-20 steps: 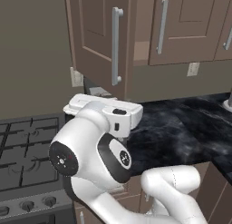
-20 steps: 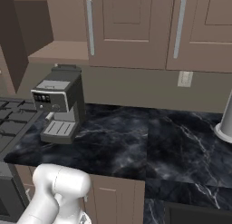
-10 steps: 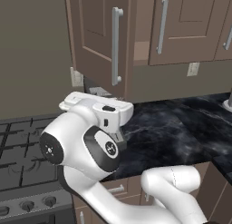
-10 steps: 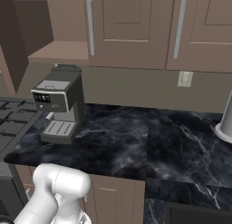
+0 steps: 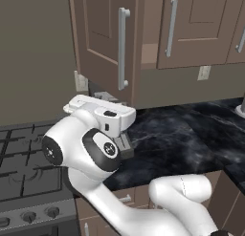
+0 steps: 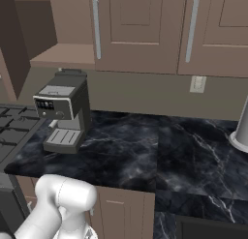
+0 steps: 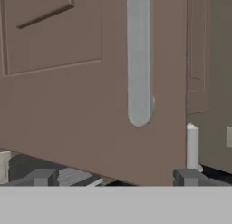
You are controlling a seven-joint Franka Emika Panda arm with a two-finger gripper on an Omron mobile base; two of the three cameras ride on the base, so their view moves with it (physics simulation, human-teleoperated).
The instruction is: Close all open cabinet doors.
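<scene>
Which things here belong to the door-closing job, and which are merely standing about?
Job: open cabinet door with its bar handle; closed cabinet doors; gripper.
Standing about: coffee machine, stove, wall socket, black marble counter.

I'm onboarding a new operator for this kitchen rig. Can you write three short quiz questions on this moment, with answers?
1. True or false: the leftmost cabinet door stands open.
2. What fills the space ahead of the gripper in the hand view? A) the door's bar handle B) a microwave C) a sink
3. Which appliance sits on the counter below the open shelf?

Key: 1 true. 2 A. 3 the coffee machine.
</scene>
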